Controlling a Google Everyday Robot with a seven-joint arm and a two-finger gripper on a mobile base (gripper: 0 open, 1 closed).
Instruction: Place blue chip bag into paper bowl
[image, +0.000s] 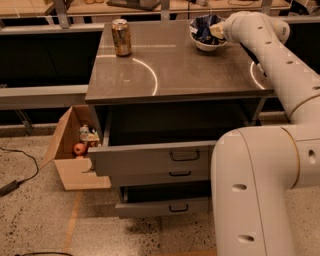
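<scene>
The blue chip bag (203, 27), dark blue and crumpled, sits inside the off-white paper bowl (207, 45) at the far right of the grey table top (170, 70). My gripper (216, 31) is at the bag's right side, just over the bowl's rim, mostly hidden behind my white wrist. My arm reaches in from the right across the table's far corner.
A gold-brown drink can (121, 37) stands upright at the table's far left. Below the top, a grey drawer (150, 157) is pulled out. An open cardboard box (75, 155) with small items sits on the floor to the left. A black cable (20, 170) lies on the floor.
</scene>
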